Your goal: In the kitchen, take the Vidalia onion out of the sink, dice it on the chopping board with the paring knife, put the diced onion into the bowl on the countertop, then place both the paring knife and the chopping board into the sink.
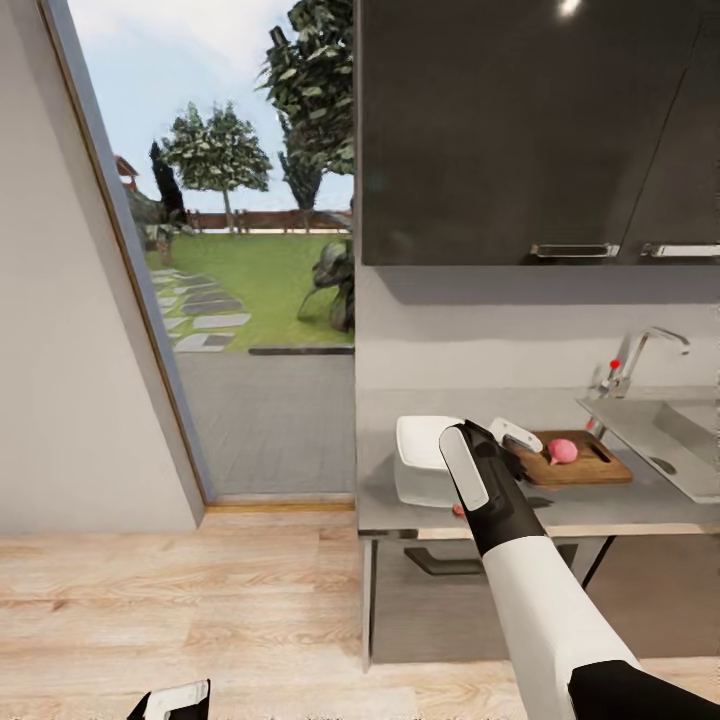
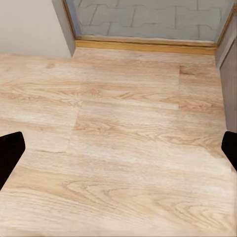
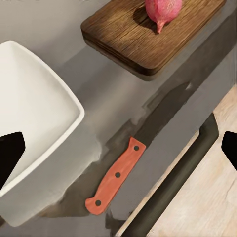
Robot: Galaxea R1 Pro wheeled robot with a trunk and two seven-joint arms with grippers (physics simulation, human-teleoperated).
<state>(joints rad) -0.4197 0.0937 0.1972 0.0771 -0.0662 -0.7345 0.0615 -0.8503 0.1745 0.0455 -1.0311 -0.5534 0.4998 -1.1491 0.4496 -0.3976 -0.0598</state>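
A kitchen with a pale wood floor (image 2: 118, 148) is seen, a glass door at the left opening on a garden, dark wall cabinets (image 1: 530, 130) hung above a grey countertop (image 1: 600, 505). At the far right of that worktop the sink (image 1: 668, 425) is set, its chrome tap (image 1: 640, 355) standing behind it. Just beside the sink the chopping board (image 3: 143, 37) is laid flat, and the Vidalia onion (image 3: 162, 10) is resting on it, whole. The white bowl (image 3: 34, 113) is placed near the board's other end, apart from it. Between bowl and counter front, the paring knife (image 3: 131, 165) is lying flat on the steel, handle to the left, untouched. The right gripper (image 3: 118, 148) is held above the knife, its fingers spread wide with nothing between them. The left gripper (image 2: 118, 148) is hung low over the floor, likewise spread and empty.
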